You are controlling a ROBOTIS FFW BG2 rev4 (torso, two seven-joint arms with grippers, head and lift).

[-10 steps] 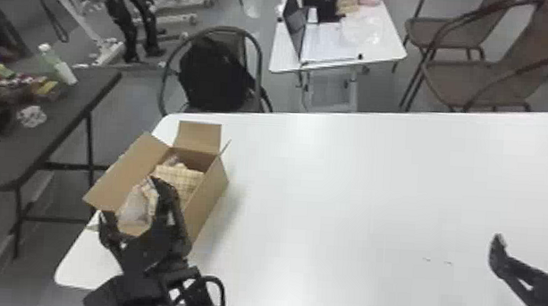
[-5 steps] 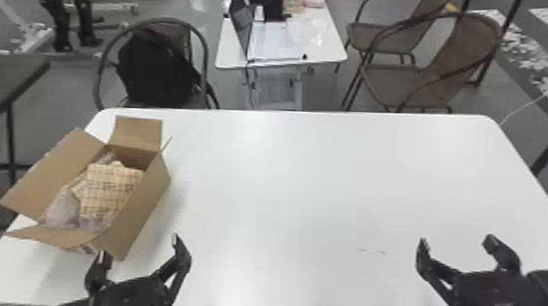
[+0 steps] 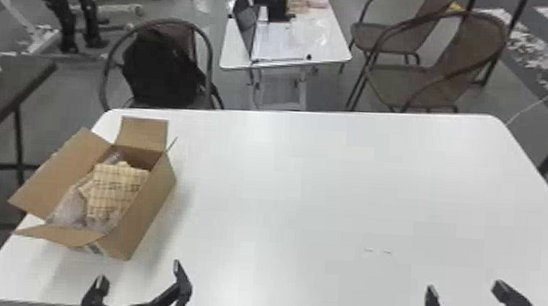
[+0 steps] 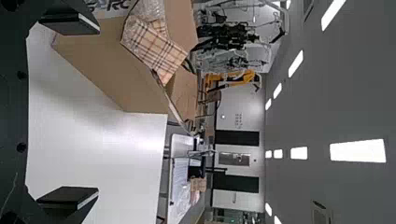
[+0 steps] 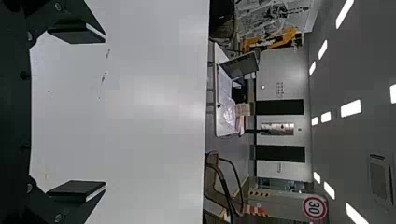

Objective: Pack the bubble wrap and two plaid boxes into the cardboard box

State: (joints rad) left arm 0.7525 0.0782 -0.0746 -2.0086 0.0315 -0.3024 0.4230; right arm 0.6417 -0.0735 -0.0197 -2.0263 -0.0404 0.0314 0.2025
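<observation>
Evidently both hands are free at the near edge. The left gripper sits near left, fingers spread wide with nothing between them, just short of the cardboard box; the right gripper waits near right over the white table, its fingers also wide apart and holding nothing.

The box stands at the table's left side, within the left arm's likely reach, so that arm seems the natural one to load it or tidy its contents. The near flap lies folded outward and the left flap leans out, which leaves the mouth clear from above. Inside, the bubble wrap fills the near left part, probably as padding. One plaid box rests aslant over it, and part of what looks like the second plaid box shows beside and under it. All the items thus appear packed; the upper one sits high and might catch if the flaps were closed. The far flap stands up.

Past the far edge come a chair with a black bag, a small desk with a laptop, and brown chairs at far right. None of these blocks the arms; only the raised flaps could get in the way.
</observation>
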